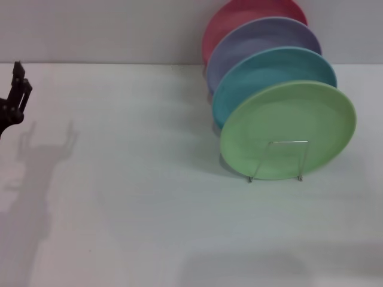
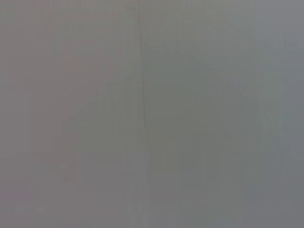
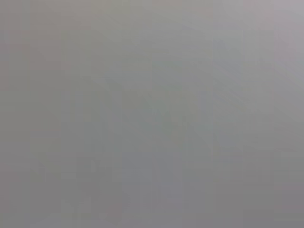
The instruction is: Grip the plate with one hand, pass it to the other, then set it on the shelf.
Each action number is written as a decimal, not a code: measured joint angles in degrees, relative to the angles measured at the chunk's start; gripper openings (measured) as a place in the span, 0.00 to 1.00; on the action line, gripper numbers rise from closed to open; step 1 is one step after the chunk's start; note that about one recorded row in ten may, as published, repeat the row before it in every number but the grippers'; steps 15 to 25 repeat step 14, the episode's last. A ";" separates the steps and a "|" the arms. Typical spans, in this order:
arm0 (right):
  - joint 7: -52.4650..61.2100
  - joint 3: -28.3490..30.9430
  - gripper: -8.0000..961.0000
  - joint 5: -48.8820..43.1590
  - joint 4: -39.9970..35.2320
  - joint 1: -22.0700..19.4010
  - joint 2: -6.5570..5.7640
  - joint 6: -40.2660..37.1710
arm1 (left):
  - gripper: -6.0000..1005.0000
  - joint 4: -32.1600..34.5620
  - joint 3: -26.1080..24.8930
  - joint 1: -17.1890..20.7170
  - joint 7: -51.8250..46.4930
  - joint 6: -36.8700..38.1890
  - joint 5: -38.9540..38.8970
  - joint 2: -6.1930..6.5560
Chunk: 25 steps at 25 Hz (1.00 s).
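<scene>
The light green plate (image 1: 287, 113) stands on edge at the front of the silver wire shelf (image 1: 288, 142), at the right of the head view, leaning on the plates behind it. One wire loop of the shelf crosses its lower face. My left gripper (image 1: 18, 81) is black and shows only at the far left edge, raised above the table and far from the plate. My right gripper is out of view. Both wrist views show only a plain grey surface.
Behind the green plate, in the same shelf, stand a turquoise plate (image 1: 269, 69), a lavender plate (image 1: 263, 39) and a pink plate (image 1: 230, 18). The white table (image 1: 131, 191) stretches to the left and front. A grey wall stands behind.
</scene>
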 joint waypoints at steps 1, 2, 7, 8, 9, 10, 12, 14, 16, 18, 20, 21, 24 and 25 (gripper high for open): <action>1.31 -0.08 0.85 4.79 -2.00 0.00 0.00 -1.42 | 0.80 -0.94 0.01 -0.29 -0.01 0.45 -0.01 -0.02; 2.51 -0.08 0.85 8.30 -3.34 -0.01 0.01 -2.71 | 0.80 -2.77 0.07 -0.83 -0.06 1.27 -0.03 -0.04; 6.06 -1.29 0.85 14.68 -6.80 -0.69 0.02 -5.63 | 0.80 -11.08 0.17 -4.06 -3.38 3.48 -0.16 -0.25; 6.06 -1.82 0.85 14.68 -6.86 -0.90 0.01 -5.60 | 0.80 -11.08 0.17 -4.06 -3.38 3.48 -0.16 -0.25; 6.04 -2.41 0.85 14.71 -6.92 -1.11 0.01 -5.60 | 0.80 -12.92 -0.10 -4.79 -5.68 3.48 -0.19 -0.27; 5.99 -2.75 0.85 14.76 -6.95 -1.31 0.02 -5.60 | 0.80 -14.49 -0.28 -5.41 -7.71 3.48 -0.22 -0.27; 5.13 -3.09 0.85 14.87 -7.03 -2.01 0.01 -5.60 | 0.80 -14.49 -0.28 -5.41 -7.71 3.48 -0.22 -0.27; 4.57 -3.18 0.85 14.85 -7.18 -2.08 0.01 -5.65 | 0.80 -15.98 -0.41 -5.94 -9.37 3.52 -0.26 -0.25; 4.57 -3.18 0.85 14.85 -7.18 -2.08 0.01 -5.65 | 0.80 -15.98 -0.41 -5.94 -9.37 3.52 -0.26 -0.25; 4.57 -3.18 0.85 14.85 -7.18 -2.08 0.01 -5.65 | 0.80 -15.98 -0.41 -5.94 -9.37 3.52 -0.26 -0.25; 4.57 -3.18 0.85 14.85 -7.18 -2.08 0.01 -5.65 | 0.80 -15.98 -0.41 -5.94 -9.37 3.52 -0.26 -0.25; 4.57 -3.18 0.85 14.85 -7.18 -2.08 0.01 -5.65 | 0.80 -15.98 -0.41 -5.94 -9.37 3.52 -0.26 -0.25; 4.57 -3.18 0.85 14.85 -7.18 -2.08 0.01 -5.65 | 0.80 -15.98 -0.41 -5.94 -9.37 3.52 -0.26 -0.25; 4.57 -3.18 0.85 14.85 -7.18 -2.08 0.01 -5.65 | 0.80 -15.98 -0.41 -5.94 -9.37 3.52 -0.26 -0.25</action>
